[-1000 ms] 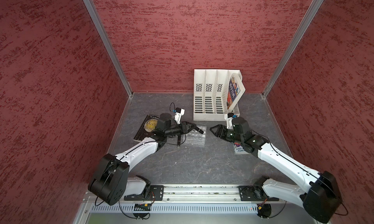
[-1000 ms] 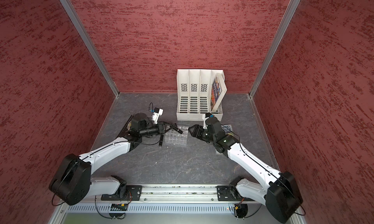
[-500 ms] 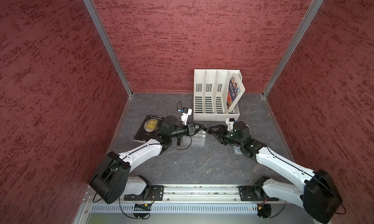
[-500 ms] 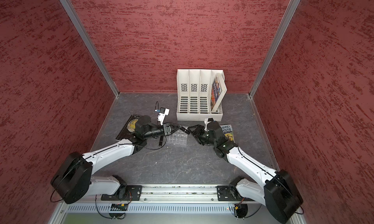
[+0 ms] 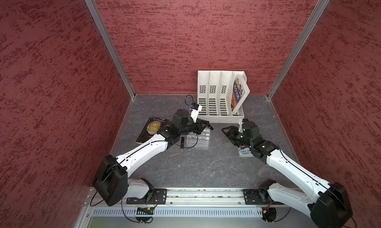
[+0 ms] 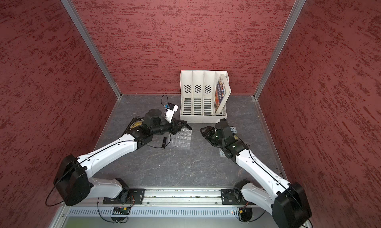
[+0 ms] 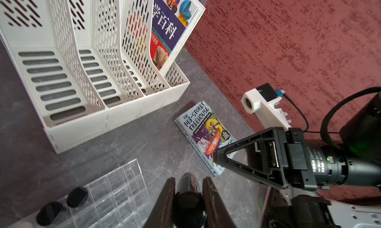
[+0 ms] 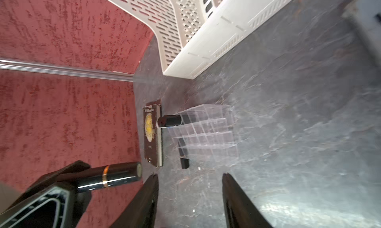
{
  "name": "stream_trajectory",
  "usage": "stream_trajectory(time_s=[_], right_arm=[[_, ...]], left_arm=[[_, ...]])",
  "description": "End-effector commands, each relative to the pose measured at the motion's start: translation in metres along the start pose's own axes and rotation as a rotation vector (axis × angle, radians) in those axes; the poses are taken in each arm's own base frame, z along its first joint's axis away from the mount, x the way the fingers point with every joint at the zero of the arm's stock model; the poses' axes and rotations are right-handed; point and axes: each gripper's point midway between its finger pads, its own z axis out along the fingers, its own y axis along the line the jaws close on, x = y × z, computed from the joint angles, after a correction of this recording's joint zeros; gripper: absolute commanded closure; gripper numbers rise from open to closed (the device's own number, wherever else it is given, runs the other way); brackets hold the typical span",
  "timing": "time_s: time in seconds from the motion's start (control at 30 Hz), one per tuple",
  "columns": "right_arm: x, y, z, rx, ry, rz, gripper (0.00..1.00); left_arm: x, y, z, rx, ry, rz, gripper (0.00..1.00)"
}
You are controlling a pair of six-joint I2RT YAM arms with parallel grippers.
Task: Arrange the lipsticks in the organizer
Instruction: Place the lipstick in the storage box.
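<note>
My left gripper [image 5: 206,126] [image 7: 188,180] is shut on a glossy black lipstick [image 7: 187,184] [image 8: 115,176] with a gold band, held level above the far edge of the clear organizer [image 5: 199,140] [image 6: 181,139] [image 7: 115,192]. Two more black lipsticks [image 7: 77,196] [image 7: 49,213] stand in its cells. Another black lipstick [image 5: 182,143] [image 6: 164,143] lies on the table beside the organizer's left side. My right gripper [image 5: 225,131] [image 8: 190,176] is open and holds nothing. It faces the held lipstick's tip across a small gap.
A white slotted file rack [image 5: 220,113] stands at the back with one book [image 5: 238,92] leaning in it. A dark book [image 5: 151,129] lies left of the organizer. A blue-white book [image 7: 204,134] lies under my right arm. Red walls close in on three sides.
The two grippers came close together over the organizer half a second ago. The right one has since drawn back to the right, its jaws slightly narrower. The left one keeps hold of the lipstick.
</note>
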Motion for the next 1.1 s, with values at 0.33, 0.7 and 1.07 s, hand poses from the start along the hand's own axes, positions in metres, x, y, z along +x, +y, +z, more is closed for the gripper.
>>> stream_trajectory(time_s=[0.33,0.7,1.07], right_arm=[[-0.001,-0.036,0.005,0.13,0.008,-0.054,0.47],[0.004,-0.04,0.015,0.126,0.039,-0.04,0.48],[0.005,-0.042,0.016,0.132,0.043,-0.042,0.48]], left_arm=[[0.032,0.052,0.044,-0.136,0.134,0.533,0.89],[0.03,0.077,0.051,-0.143,0.134,0.515,0.89],[0.041,0.087,0.048,-0.164,0.167,0.516,0.9]])
